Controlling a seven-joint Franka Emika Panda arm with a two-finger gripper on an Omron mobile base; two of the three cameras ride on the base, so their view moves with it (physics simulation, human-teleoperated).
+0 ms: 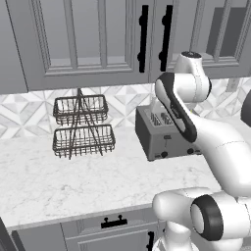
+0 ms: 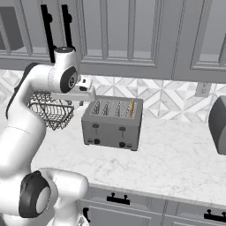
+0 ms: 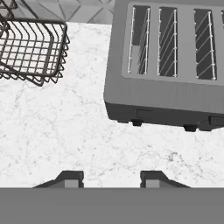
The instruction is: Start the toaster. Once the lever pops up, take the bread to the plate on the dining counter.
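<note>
Item one: my claw (image 3: pixel 109 178), two small dark fingertips set apart with bare counter showing between them, holding nothing. It hangs above the white marble-look wall counter (image 3: pixel 65 131), in front of and to the left of the toaster, looking straight down.

Item two: boxy grey metal four-slot toaster (image 2: pixel 113 123), standing on that counter against the patterned grey-and-white tile backsplash (image 2: pixel 172 99). Small levers and dark knobs on its front face. From the hand view, three of its wire-lined slots (image 3: pixel 168 43) are visible and appear empty.

Item three: thin tan toasted bread slice (image 2: pixel 131 107), standing upright in the rightmost slot of the toaster as seen from the right base view, its top edge rising above the slot.

Item four: two-tier dark wire basket rack (image 1: pixel 82 126), on the counter to the left of the toaster, well apart from it. Its lower basket corner sits far from my claw in the hand view.

Item five: grey panelled wall cabinets (image 1: pixel 88 39) with long black handles (image 1: pixel 143 38), above the counter.

Item six: grey drawer fronts (image 2: pixel 132 207) with black pulls, below the counter edge.
</note>
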